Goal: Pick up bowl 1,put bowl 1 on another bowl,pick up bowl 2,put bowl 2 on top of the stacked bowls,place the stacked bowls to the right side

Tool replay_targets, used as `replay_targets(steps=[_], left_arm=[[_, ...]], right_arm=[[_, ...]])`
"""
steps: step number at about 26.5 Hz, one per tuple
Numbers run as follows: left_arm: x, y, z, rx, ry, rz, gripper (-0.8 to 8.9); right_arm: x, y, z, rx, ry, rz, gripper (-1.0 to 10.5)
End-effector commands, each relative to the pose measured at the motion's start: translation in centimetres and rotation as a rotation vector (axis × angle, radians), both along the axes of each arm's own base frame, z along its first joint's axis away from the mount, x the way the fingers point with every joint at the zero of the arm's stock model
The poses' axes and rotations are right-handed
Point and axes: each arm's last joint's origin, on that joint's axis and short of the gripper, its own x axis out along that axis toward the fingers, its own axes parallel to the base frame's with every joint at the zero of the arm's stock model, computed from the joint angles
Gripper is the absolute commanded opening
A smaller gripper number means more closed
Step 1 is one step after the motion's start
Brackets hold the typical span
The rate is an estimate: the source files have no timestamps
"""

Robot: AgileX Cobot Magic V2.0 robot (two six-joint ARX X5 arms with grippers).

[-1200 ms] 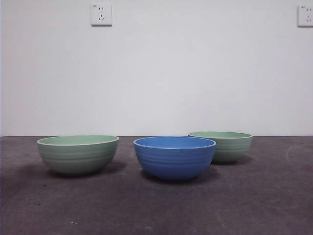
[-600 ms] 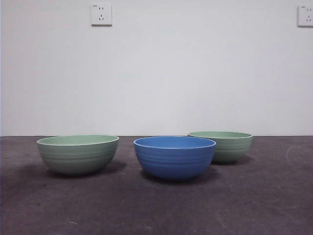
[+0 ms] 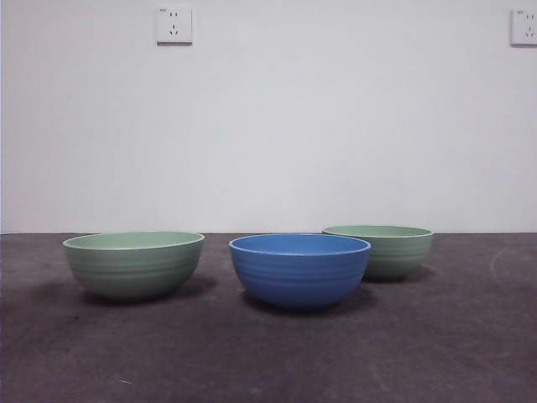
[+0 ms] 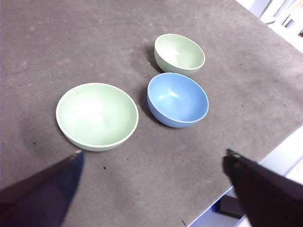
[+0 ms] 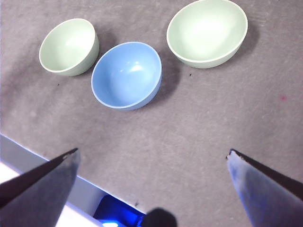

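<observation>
Three ridged bowls of different sizes stand apart on the dark table, none nested in another. The blue bowl (image 3: 299, 270) (image 4: 177, 99) (image 5: 127, 75) is in the middle, nearest the front. One pale green bowl (image 3: 134, 264) (image 4: 97, 116) (image 5: 69, 46) sits to its left. The other pale green bowl (image 3: 379, 250) (image 4: 180, 53) (image 5: 207, 32) sits behind it to the right. My left gripper (image 4: 152, 153) hangs open high above the table, closest to the left green bowl. High on the other side, the right gripper (image 5: 153, 151) is open too. Both hold nothing and neither shows in the front view.
The table's edge (image 4: 265, 161) (image 5: 57, 168) runs close under both grippers in the wrist views. A white wall with two sockets (image 3: 174, 25) (image 3: 524, 27) stands behind the table. Bare tabletop (image 3: 470, 336) lies right of the bowls.
</observation>
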Motion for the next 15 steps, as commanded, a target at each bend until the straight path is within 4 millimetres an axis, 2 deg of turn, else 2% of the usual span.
replay_targets(steps=[1,7,15], left_arm=[[0.0,0.0,0.0,-0.005,-0.001,-0.001,6.16],[0.0,0.0,0.0,-0.005,-0.001,-0.001,6.16],[0.0,0.0,0.0,-0.005,-0.001,-0.001,6.16]], right_arm=[[0.4,0.1,0.1,0.020,0.003,-0.018,6.2],[2.9,0.3,0.4,0.079,-0.048,-0.071,5.9],[9.6,1.0,-1.8,0.078,0.052,-0.132,5.9]])
